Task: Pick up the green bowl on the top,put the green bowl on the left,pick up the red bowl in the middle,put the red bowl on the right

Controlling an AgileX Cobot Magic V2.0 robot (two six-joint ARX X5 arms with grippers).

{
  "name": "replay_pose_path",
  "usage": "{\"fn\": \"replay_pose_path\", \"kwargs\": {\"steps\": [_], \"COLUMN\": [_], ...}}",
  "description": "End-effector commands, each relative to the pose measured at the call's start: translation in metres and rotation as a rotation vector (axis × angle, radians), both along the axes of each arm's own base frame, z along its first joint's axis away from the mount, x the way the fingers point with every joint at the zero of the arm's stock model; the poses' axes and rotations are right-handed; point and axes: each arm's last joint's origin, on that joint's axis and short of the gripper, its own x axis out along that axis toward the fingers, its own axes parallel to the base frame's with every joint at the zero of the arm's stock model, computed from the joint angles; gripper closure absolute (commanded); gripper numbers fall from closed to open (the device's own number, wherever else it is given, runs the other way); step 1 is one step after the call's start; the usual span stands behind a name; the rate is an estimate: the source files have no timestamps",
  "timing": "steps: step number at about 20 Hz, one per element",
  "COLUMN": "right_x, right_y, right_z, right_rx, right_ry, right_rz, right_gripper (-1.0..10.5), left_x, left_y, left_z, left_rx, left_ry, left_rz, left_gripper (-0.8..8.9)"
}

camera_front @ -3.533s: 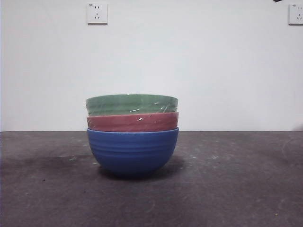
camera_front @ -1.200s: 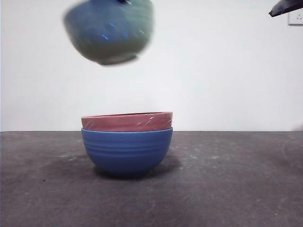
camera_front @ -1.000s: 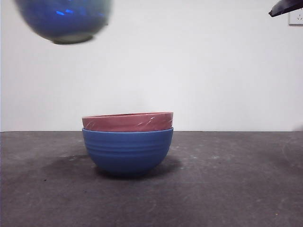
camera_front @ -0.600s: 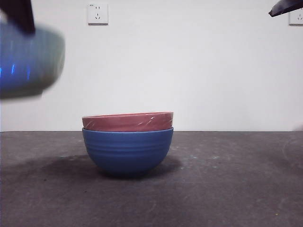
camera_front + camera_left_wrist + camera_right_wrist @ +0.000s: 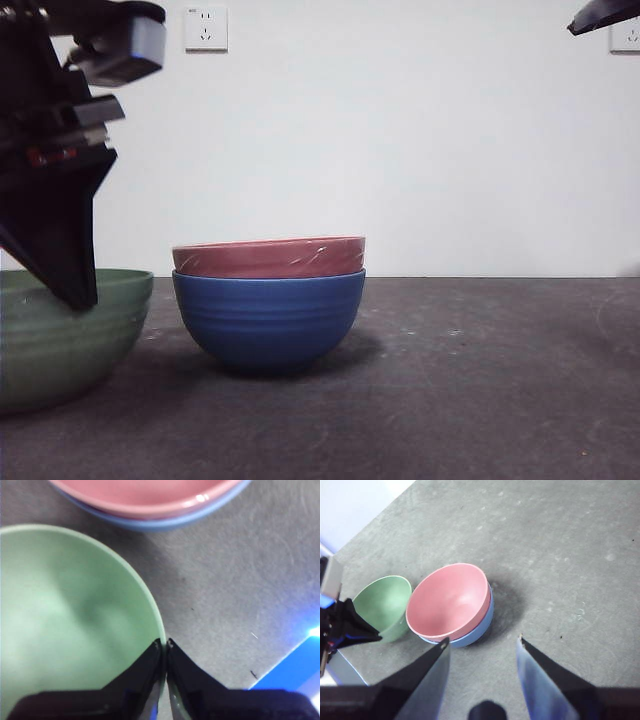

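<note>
Down at surface height in the front view, the green bowl (image 5: 62, 335) sits on the dark surface (image 5: 480, 400) at the picture's left edge, just beside the stack, where the red bowl (image 5: 268, 257) nests in the blue bowl (image 5: 268, 320). A big dark arm comes down from the top left, and the left gripper (image 5: 75, 290) meets the green bowl's rim. Only a black tip at the top right corner shows of the waiting arm.

From the left wrist view, the left gripper (image 5: 163, 652) has its jaws pinched tight on the wall of the green bowl (image 5: 65, 615), one inside and one outside. The rim of the red bowl (image 5: 145, 497) lies close by, with a narrow strip of bare surface between them.

Looking down from the right wrist view, the right gripper (image 5: 482, 652) hangs high, well to the right of the stack, with its jaws part open, holding nothing. The red bowl (image 5: 449, 600) is in the middle, with the green bowl (image 5: 382, 602) near its side and seemingly apart from it.

The risk, as I judge it, is in the release: if the jaws lift before fully opening, they could drag or tip the green bowl into the stack, knocking the red bowl askew for the right gripper's pick.
</note>
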Motion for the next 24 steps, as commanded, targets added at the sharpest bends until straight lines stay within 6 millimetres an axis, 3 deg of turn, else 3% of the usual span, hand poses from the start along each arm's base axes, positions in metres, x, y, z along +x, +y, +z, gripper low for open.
{"fn": "replay_pose_path", "kwargs": {"steps": [1,2,4,5,9,13,19,24], "right_x": [0.0,0.0,0.001,0.001,0.008,0.026,0.054,0.067], "right_y": [0.001,0.001,0.001,0.001,0.013,0.044,0.118,0.185], "right_z": [0.001,0.002,0.003,0.003,0.007,0.016,0.019,0.0], "right_rx": [-0.003,-0.002,0.0,0.003,0.016,0.003,-0.227,-0.432], "right_ry": [-0.013,-0.016,-0.026,-0.034,-0.079,-0.049,0.035,0.08], "right_rz": [0.008,0.008,0.008,0.011,0.069,0.183,0.371,0.489], "right_gripper": [7.3,7.3,7.2,7.2,7.2,7.2,7.2,7.3], "left_x": [0.0,0.0,-0.001,-0.001,-0.002,-0.011,-0.035,-0.058], "left_y": [-0.002,-0.002,-0.002,-0.001,-0.001,0.012,0.071,0.118], "left_z": [-0.005,-0.005,-0.003,0.001,0.036,0.081,0.112,0.121], "left_rx": [0.004,-0.005,-0.013,-0.016,-0.059,-0.111,-0.075,-0.05], "left_ry": [0.015,0.023,0.023,0.023,-0.021,-0.158,-0.311,-0.353], "left_rz": [-0.002,-0.008,0.003,0.019,0.021,0.054,0.278,0.485], "left_gripper": [8.07,7.63,5.03,4.34,4.36,4.36,4.41,4.65]}}
